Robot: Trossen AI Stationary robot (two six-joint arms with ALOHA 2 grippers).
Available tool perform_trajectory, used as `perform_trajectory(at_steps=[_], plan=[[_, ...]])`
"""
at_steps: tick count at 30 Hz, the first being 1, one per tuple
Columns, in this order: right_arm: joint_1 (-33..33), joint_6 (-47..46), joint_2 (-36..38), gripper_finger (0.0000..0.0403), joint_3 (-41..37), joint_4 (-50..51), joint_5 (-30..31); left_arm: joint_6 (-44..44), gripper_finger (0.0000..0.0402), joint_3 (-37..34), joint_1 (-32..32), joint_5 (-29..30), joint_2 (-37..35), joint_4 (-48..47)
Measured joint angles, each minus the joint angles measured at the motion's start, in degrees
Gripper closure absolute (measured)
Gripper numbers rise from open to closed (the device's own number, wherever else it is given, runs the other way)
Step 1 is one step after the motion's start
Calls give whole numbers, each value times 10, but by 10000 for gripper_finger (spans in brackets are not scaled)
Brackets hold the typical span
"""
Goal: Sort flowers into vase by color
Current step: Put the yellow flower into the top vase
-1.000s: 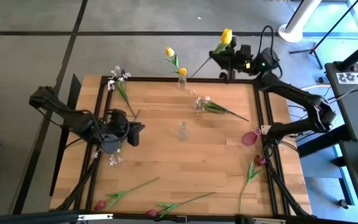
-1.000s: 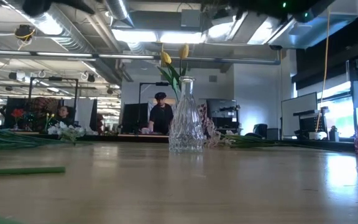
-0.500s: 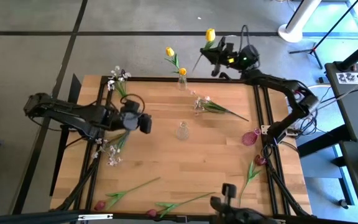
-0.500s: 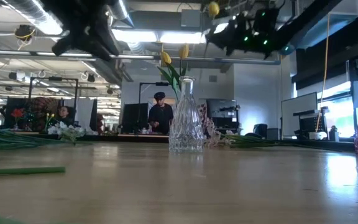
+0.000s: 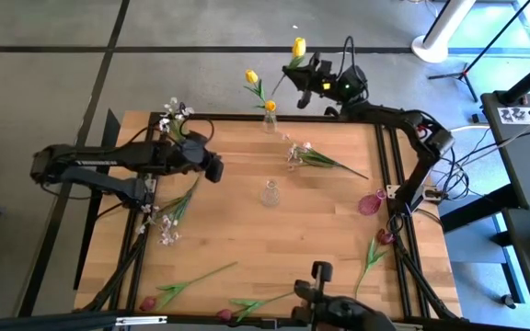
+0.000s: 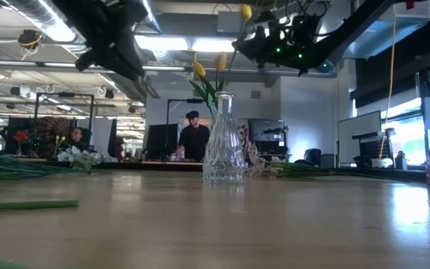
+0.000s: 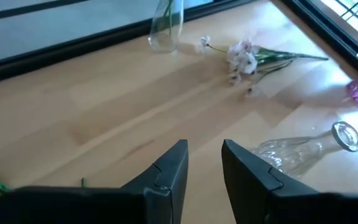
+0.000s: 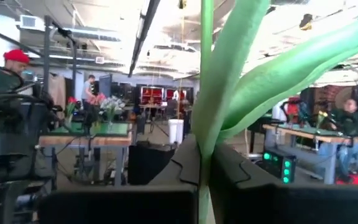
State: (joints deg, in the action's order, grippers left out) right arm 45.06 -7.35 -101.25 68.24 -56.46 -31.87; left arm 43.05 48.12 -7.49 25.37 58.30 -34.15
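So the right hand is way out past the 12 o'clock edge of the surface, clenched on the stem of a yellow tulip. The wrist view shows the green stem pinched right between the fingers, bloom up. It's hovering just to the 2 o'clock side of the far vase, which already has two yellow tulips in it. My read: this is the "drop yellow number three in the yellow vase" step, carry phase, not yet lined up.

Next move, I'd guess, needs the stem end swung over that narrow neck and lowered straight in. The neck is tiny and the stem is long and bendy, so it could easily miss or knock the vase.

The left hand hangs above the 9 o'clock part of the surface, fingers released with nothing between them, pointing toward the middle vase, which is empty. A white spray lies just below it, probably its next pick.

Everything else is waiting: another white spray near 1 o'clock, one more at the 11 o'clock corner, red tulips along the 6 o'clock edge and one at 4 o'clock near the pink vase.
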Motion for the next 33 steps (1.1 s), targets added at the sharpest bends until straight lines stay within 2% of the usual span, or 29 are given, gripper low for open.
perform_trajectory(at_steps=[7,13,18,23,29,33], plan=[[-5,35,-3,392,0,110,10,34,307,0,0,13,-50,-61],[-8,49,-16,368,0,171,26,62,308,0,0,29,-61,-107],[-10,51,-28,339,0,240,30,64,308,0,0,39,-61,-110],[-13,66,-19,267,32,366,24,78,307,0,0,38,-67,-136],[-12,171,-7,153,149,681,33,65,282,0,-4,42,-83,-176],[-12,231,-4,94,232,859,40,61,263,0,-12,60,-99,-213]])
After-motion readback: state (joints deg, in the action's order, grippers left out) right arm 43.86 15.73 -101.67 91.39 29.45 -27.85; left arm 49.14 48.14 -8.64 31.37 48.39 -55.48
